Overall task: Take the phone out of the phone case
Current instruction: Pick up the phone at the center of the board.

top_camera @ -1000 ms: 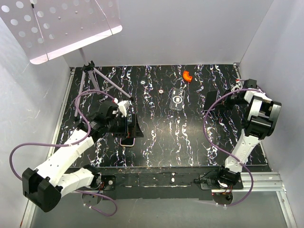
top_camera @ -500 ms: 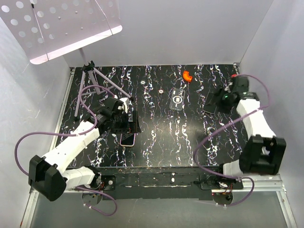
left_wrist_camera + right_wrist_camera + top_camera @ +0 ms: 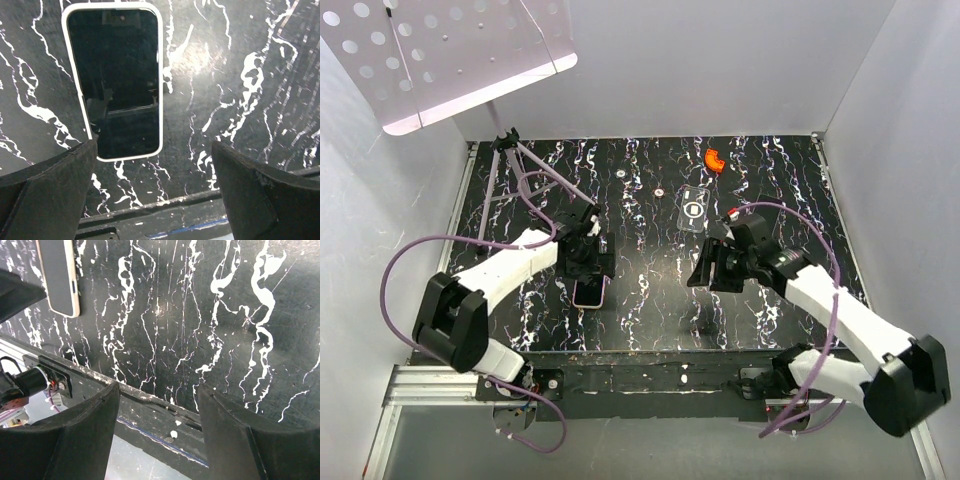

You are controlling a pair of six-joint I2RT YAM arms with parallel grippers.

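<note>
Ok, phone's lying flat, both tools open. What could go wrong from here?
1. The phone sits off-centre under the open left tool, its corner by one finger; closing might clip that corner and skid it rather than grip it.
2. It lies flat, screen up, on the table; fingers may struggle to get under its white rim.
3. The right tool hangs open nearby; both arms converging on the phone could collide.
</note>
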